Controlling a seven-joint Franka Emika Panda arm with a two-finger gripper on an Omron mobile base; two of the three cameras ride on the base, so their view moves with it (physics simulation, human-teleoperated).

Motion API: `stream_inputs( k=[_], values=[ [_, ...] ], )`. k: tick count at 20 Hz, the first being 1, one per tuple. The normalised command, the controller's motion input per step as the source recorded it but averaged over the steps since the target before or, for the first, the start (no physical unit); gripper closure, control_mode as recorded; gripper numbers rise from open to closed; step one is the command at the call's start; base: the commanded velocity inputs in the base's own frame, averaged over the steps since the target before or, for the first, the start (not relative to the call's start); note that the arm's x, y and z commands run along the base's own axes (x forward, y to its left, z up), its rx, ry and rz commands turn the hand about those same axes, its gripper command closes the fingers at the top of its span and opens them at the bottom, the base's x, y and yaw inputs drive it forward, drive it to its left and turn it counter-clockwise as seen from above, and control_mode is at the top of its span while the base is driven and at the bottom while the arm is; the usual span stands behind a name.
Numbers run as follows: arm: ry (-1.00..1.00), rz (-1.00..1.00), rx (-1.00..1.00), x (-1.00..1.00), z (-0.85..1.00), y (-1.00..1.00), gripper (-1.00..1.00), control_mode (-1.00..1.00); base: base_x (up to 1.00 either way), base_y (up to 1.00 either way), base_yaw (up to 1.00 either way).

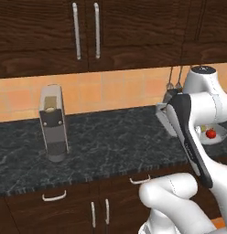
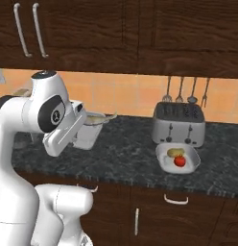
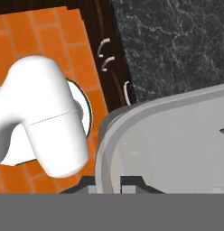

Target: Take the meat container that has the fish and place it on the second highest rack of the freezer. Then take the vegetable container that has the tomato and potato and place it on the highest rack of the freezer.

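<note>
- I see the gripper pinched on the rim of the meat container, one finger on each side of the wall.
- The container hangs off the counter, held up beside the arm.
- The vegetable container with tomato and potato sits on the counter just before the toaster.

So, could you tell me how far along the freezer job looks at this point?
Nothing is on a freezer rack yet. In hand: the gripper is shut on the rim of the meat container, held up off the counter. Still to do: rack it on the second highest shelf, then fetch the vegetable container, which sits by the toaster with its tomato and potato.
</note>
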Motion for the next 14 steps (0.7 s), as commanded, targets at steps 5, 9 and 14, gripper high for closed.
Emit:
stream_inputs(
  k=[5,9,14],
  values=[
    [0.00,0.00,0.00,0.00,0.00,0.00,1.00,1.00,-0.06,0.86,-0.42],
    [0.00,0.00,0.00,0.00,0.00,0.00,1.00,1.00,-0.08,0.29,-0.90],
    [0.00,0.00,0.00,0.00,0.00,0.00,1.00,1.00,0.00,0.02,-0.94]
  ],
)
